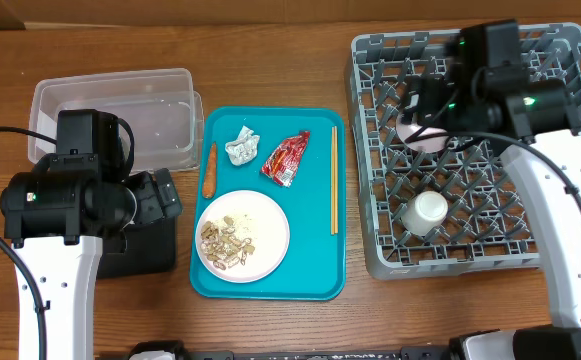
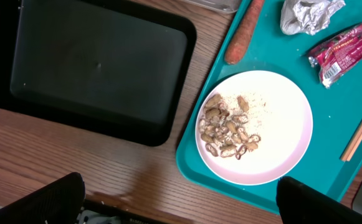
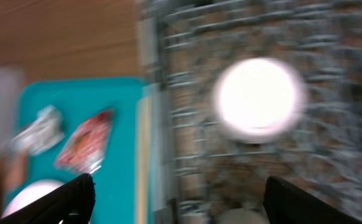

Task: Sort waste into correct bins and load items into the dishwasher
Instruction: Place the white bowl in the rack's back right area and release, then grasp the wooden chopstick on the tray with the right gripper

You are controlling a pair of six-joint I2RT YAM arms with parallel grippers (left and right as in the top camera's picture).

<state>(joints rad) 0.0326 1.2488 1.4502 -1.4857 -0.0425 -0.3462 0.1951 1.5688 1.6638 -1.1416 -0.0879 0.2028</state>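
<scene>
Motion blur smears the right wrist view: the bowl (image 3: 258,99) is a featureless white glow, the dish rack (image 3: 336,149) a grey haze, and the paper ball (image 3: 40,130) and red wrapper (image 3: 84,142) mere smudges. From overhead, the left arm hides most of the black tray (image 1: 145,262) and the near-left corner of the clear tub (image 1: 115,74). The right arm covers part of the rack's far rows. In the left wrist view, the top edge clips the carrot stick (image 2: 243,34) and paper ball, the right edge the wrapper and chopsticks (image 2: 361,132).
</scene>
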